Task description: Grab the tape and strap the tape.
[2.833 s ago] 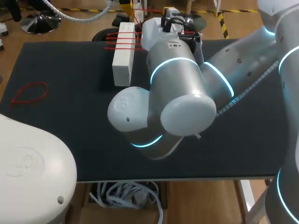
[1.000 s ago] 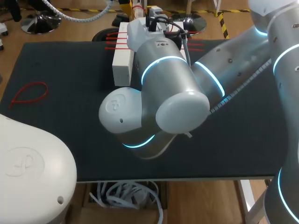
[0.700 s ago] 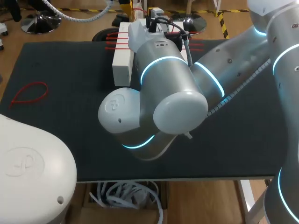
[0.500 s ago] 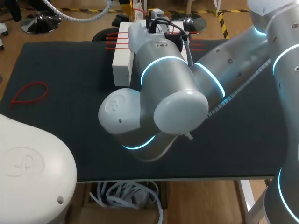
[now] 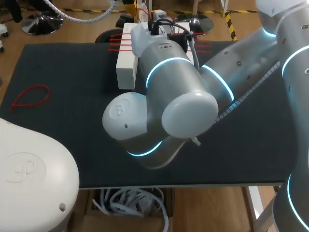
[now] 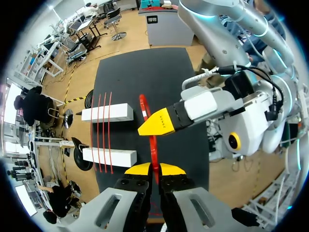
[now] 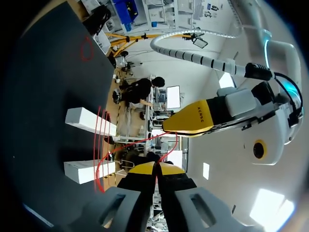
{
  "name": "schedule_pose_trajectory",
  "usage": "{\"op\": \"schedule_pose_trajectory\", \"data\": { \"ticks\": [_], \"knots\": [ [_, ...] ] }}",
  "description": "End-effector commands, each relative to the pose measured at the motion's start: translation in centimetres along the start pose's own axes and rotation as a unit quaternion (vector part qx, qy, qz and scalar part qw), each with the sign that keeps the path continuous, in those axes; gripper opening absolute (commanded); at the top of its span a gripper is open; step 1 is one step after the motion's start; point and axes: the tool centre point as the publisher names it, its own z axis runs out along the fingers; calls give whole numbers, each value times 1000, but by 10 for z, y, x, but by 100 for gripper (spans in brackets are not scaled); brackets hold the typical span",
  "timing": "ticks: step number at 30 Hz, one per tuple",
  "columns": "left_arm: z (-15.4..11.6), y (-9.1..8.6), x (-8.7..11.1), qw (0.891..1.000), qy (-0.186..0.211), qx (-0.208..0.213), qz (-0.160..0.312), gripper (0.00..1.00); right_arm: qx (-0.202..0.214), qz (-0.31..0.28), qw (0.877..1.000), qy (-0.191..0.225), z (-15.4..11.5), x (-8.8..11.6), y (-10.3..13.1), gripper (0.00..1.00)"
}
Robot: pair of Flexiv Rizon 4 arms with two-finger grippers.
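Note:
A red zip tie (image 6: 150, 145) is stretched in the air between my two grippers. In the left wrist view my left gripper (image 6: 153, 168) is shut on one end, and my right gripper (image 6: 159, 123) pinches the strap just ahead of it. The right wrist view shows my right gripper (image 7: 154, 168) shut on the red zip tie (image 7: 135, 143), which curves toward my left gripper (image 7: 193, 121). In the head view the bulky right arm (image 5: 169, 96) hides much of my right gripper and part of the strap.
Two white blocks (image 5: 126, 65) (image 6: 107, 112) (image 6: 108, 157) stand at the far edge of the black mat (image 5: 72, 121), with four red ties (image 6: 102, 130) laid across them. A looped red tie (image 5: 30, 96) lies at the mat's left.
Since the earliest frame the right arm has swung a little to the left, over the white blocks. Over the last second it has hardly moved.

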Motion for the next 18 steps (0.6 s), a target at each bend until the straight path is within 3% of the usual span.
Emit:
{"op": "schedule_pose_trajectory", "data": {
  "ticks": [1, 18],
  "knots": [
    [0, -1, 0, 1000, 0, -1, 0, 0, -1, -10, 1000, -4, -1, -10, -1, 0],
    [0, -1, 0, 1000, 0, -1, 0, 0, 16, -6, 999, -40, 8, -25, 0, 0]
  ]
}}
